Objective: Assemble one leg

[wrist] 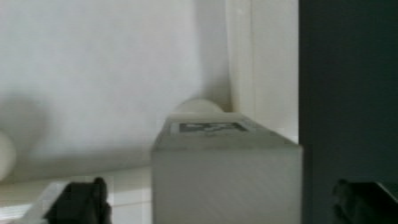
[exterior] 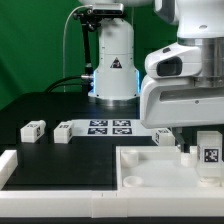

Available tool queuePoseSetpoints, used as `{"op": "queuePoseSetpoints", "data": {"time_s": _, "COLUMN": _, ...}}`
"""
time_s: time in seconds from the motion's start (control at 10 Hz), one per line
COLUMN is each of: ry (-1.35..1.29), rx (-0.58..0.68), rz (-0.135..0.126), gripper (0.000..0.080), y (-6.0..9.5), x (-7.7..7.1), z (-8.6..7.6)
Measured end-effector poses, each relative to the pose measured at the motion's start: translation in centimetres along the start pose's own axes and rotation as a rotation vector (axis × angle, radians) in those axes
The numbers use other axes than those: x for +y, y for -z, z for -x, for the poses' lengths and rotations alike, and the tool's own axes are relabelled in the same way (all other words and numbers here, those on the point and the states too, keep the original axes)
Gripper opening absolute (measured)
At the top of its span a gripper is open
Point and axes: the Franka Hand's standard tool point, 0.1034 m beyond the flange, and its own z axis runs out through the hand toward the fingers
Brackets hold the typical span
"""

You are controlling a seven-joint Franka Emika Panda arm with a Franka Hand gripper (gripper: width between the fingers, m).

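Two dark fingertips (wrist: 75,200) in the wrist view, one at each side of the leg (wrist: 228,170), with a clear gap between each and the leg's flanks. End effector (wrist: 222,200) spread wide, straddling the leg without touching it, gripping nothing. Leg upright, white and blocky, with a black-and-white tag (wrist: 210,127) on one face, seen foreshortened. Behind it, the pale floor and raised wall of the white square panel (wrist: 107,90). Beside that wall a dark band (wrist: 352,80), too blurred to name.

From the exterior view: Franka arm (exterior: 185,80) hanging low over the near right of the black bench (exterior: 40,105). Under its hand, the same leg (exterior: 208,150) standing upright on the right part of the large white square panel (exterior: 150,165), tag turned to the near side. Fingertips there too small to tell apart.

Round hole (exterior: 130,182) in the panel's near left corner. First spare leg (exterior: 33,128) and second spare leg (exterior: 63,131) lying near each other at the exterior view's left, well apart from the panel. Third spare leg (exterior: 160,134) just beyond the panel's far edge, partly hidden by the arm. Marker board (exterior: 110,127) flat on the bench between the second and third spare legs. White block (exterior: 8,165) at the near left, cut off by the frame. Arm's base (exterior: 113,65) at far centre, with a green backdrop (exterior: 40,40) behind.
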Motion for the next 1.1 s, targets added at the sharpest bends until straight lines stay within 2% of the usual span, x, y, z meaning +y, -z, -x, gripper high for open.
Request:
{"op": "queuePoseSetpoints", "data": {"time_s": 0.1, "ry": 0.000, "rx": 0.000, "rz": 0.000, "gripper": 0.0519, "y": 0.00, "x": 0.00, "z": 0.00}}
{"op": "queuePoseSetpoints", "data": {"time_s": 0.2, "ry": 0.000, "rx": 0.000, "rz": 0.000, "gripper": 0.0384, "y": -0.01, "x": 0.00, "z": 0.00}}
{"op": "queuePoseSetpoints", "data": {"time_s": 0.3, "ry": -0.001, "rx": 0.000, "rz": 0.002, "gripper": 0.0291, "y": -0.01, "x": 0.16, "z": -0.03}}
{"op": "queuePoseSetpoints", "data": {"time_s": 0.7, "ry": -0.092, "rx": 0.000, "rz": 0.000, "gripper": 0.0291, "y": -0.03, "x": 0.14, "z": -0.02}}
{"op": "queuePoseSetpoints", "data": {"time_s": 0.9, "ry": -0.413, "rx": -0.003, "rz": -0.011, "gripper": 0.0291, "y": -0.01, "x": 0.13, "z": -0.05}}
{"op": "queuePoseSetpoints", "data": {"time_s": 1.0, "ry": -0.489, "rx": 0.002, "rz": -0.011, "gripper": 0.0291, "y": 0.01, "x": -0.01, "z": -0.13}}
{"op": "queuePoseSetpoints", "data": {"time_s": 1.1, "ry": -0.677, "rx": 0.007, "rz": -0.009, "gripper": 0.0291, "y": 0.01, "x": -0.11, "z": -0.18}}
